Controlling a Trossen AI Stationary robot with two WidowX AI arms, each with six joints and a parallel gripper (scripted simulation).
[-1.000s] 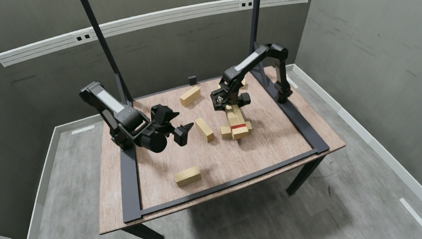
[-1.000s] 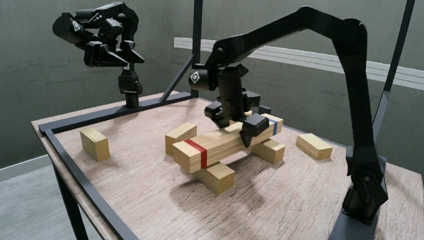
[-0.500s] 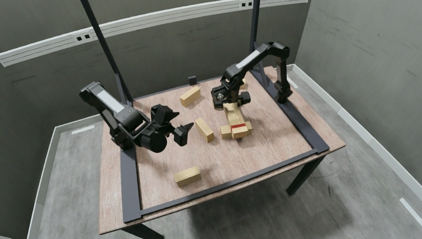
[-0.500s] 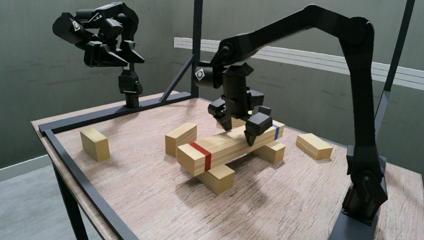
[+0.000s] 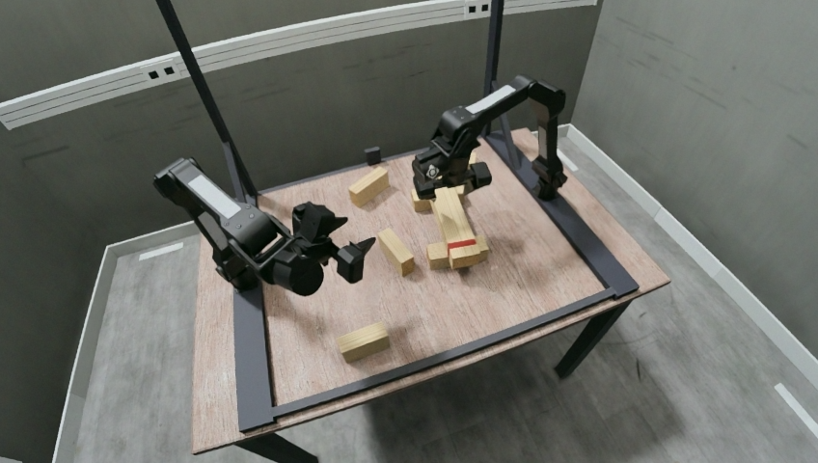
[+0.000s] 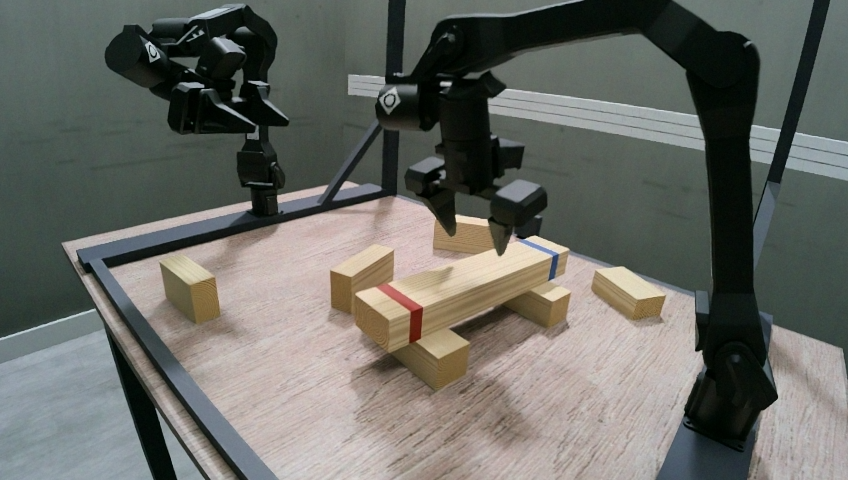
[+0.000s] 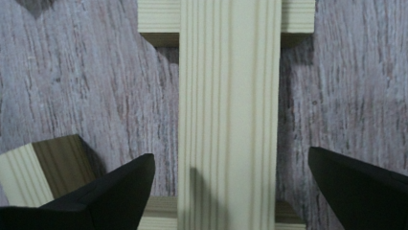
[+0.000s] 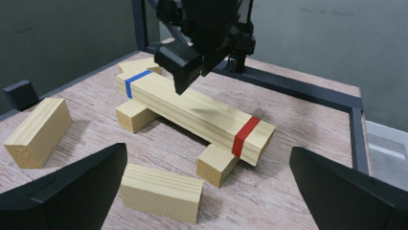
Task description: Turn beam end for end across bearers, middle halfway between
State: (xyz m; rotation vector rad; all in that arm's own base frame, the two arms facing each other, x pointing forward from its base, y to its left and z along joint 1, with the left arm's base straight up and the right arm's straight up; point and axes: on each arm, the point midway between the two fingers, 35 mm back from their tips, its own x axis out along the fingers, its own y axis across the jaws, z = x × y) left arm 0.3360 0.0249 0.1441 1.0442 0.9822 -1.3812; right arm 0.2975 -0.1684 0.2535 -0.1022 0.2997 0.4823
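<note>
The beam lies across both bearers, looking square to them. Its red band is over the near bearer; its blue band is by the far bearer. Both ends stick out past the bearers. My left gripper is open above the beam, one finger to each side in the left wrist view, holding nothing. My right gripper is open and empty, raised well away from the beam.
A loose block lies close beside the beam. Another block is farther back. More blocks lie near the front and past the far bearer.
</note>
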